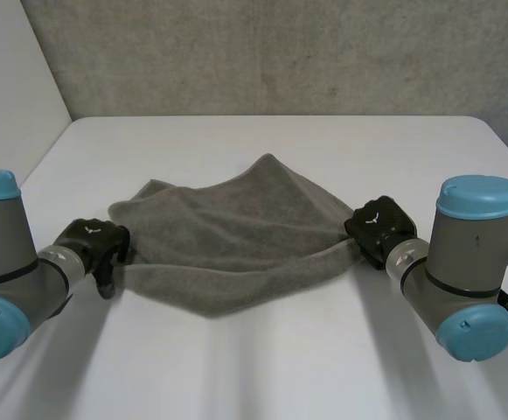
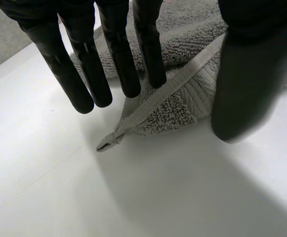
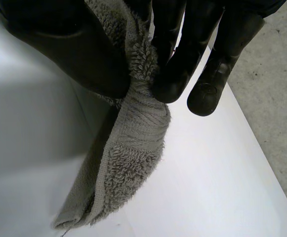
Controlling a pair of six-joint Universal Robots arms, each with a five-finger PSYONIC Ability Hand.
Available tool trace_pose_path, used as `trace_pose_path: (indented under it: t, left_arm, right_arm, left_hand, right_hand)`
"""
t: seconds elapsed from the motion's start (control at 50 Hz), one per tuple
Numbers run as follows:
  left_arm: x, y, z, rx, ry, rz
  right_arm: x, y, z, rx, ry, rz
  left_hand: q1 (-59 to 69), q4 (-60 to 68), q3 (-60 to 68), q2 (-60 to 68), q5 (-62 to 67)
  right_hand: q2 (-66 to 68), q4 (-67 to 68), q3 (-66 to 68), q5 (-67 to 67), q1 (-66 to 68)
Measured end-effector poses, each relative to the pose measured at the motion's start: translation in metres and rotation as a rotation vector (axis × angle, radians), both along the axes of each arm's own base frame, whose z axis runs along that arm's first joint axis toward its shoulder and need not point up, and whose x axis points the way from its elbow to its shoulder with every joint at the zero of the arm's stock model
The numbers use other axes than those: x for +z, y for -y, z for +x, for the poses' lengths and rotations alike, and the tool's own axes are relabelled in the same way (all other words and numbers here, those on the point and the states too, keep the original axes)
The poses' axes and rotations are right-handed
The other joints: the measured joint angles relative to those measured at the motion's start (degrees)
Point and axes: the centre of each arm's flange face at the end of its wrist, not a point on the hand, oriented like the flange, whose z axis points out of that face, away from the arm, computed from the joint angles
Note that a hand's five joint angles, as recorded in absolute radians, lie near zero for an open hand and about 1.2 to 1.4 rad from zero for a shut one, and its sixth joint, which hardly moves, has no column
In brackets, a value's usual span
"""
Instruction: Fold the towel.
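A: Where's the towel [image 1: 227, 236]?
B: Rumpled on the table [image 1: 262, 367], between the two hands. Right hand [image 1: 378, 226] is clamped on its corner. Thumb and fingers [image 3: 183, 64] pinch the hem [image 3: 143, 123], and the corner tip hangs below the fingertips, clear of the table.
A: Left hand [image 1: 92, 241]?
B: Not gripping. Its fingers are straight and its thumb [image 2: 247, 74] is well apart from them. The other corner [image 2: 111, 142] lies flat on the table just past the fingertips. The hem runs back under the palm, between fingers and thumb.
A: So the step in hand is the left grasp.
B: That's my read. Lower the palm, then close thumb and fingers on the hem rather than the loose pile. The hem looks flatter and firmer, so it should slip less. Take it close to the corner tip, like the right side, so both corners come up level.
A: Risks?
B: More towel is bunched up near the base of the fingers, so a deep grab may catch two layers. Keep the pinch shallow. Hold the right hand steady until the left closes, or the flat corner may slide out from under the fingertips.
A: After that?
B: Probably lift both corners together with even tension and carry them over to the far edge.
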Motion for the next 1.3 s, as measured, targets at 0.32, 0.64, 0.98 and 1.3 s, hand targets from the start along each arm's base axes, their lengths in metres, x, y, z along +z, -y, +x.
trace_pose_path:
  t: [0.32,0.64,0.98,1.3]
  left_arm:
    - [0.070,-0.002,-0.020,-0.039,-0.104,-0.226]
    - [0.197,-0.017,-0.015,0.017,-0.329,-0.576]
    - [0.096,0.063,-0.047,-0.010,0.038,-0.433]
    - [0.240,0.092,-0.053,0.073,-0.446,-1.077]
  right_arm:
    - [0.079,0.003,-0.001,-0.012,0.110,-0.169]
    - [0.219,-0.028,-0.029,0.033,0.224,-0.252]
    - [0.110,0.027,0.012,0.145,-0.239,-0.104]
    - [0.245,0.065,0.051,0.033,0.269,-1.114]
  left_hand:
    - [37.5,42.3,43.6,41.0,39.8]
    - [37.5,42.3,43.7,41.4,39.8]
    - [37.5,42.7,43.8,41.4,39.8]
    - [37.5,42.7,43.9,41.4,39.8]
  right_hand:
    - [0.0,0.0,0.3,0.0,0.0]
    - [0.0,0.0,0.3,0.0,0.0]
    - [0.0,0.0,0.3,0.0,0.0]
    - [0.3,0.0,0.3,0.0,0.0]
